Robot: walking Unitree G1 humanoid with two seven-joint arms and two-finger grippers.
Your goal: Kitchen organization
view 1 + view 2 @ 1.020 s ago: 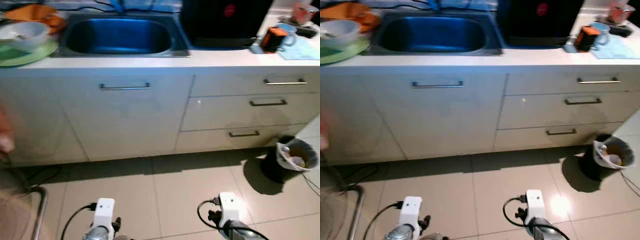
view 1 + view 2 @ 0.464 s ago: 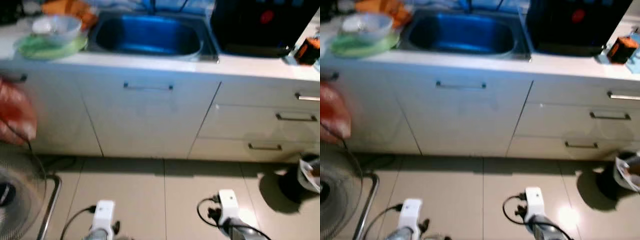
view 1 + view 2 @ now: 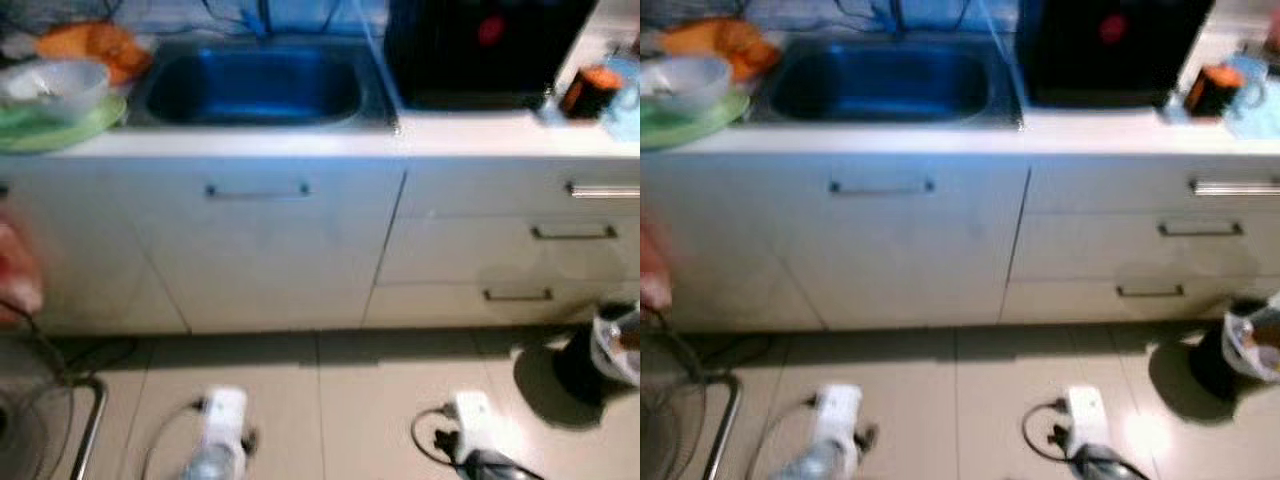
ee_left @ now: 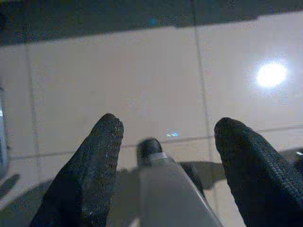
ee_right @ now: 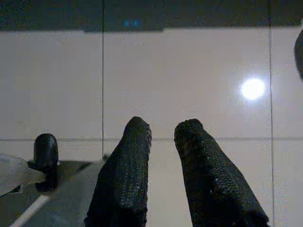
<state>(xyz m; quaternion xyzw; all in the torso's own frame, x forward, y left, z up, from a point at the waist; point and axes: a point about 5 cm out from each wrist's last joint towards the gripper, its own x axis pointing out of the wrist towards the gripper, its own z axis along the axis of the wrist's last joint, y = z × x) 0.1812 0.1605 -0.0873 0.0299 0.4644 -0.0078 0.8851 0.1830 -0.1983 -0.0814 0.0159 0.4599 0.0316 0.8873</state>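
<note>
A white kitchen counter [image 3: 300, 145] runs across the head views, which are blurred. A steel sink [image 3: 255, 88] is set into it. Left of the sink a clear bowl [image 3: 55, 80] sits on a green plate [image 3: 60, 110], with an orange cloth [image 3: 95, 45] behind them. Both arms hang low over the tiled floor, well short of the cabinets. My left gripper [image 4: 169, 125] is open with nothing between its fingers. My right gripper [image 5: 164, 126] is shut and empty.
A black appliance [image 3: 480, 50] and an orange cup [image 3: 590, 90] stand right of the sink. Below are a cabinet door handle [image 3: 257, 189] and drawers [image 3: 573, 232]. A lined bin [image 3: 612, 350] stands at floor right, a fan [image 3: 40, 420] and a blurred reddish shape [image 3: 15, 275] at left.
The whole picture swung right and then back left, so the camera moved. Both arms stay hanging low at the bottom edge.
</note>
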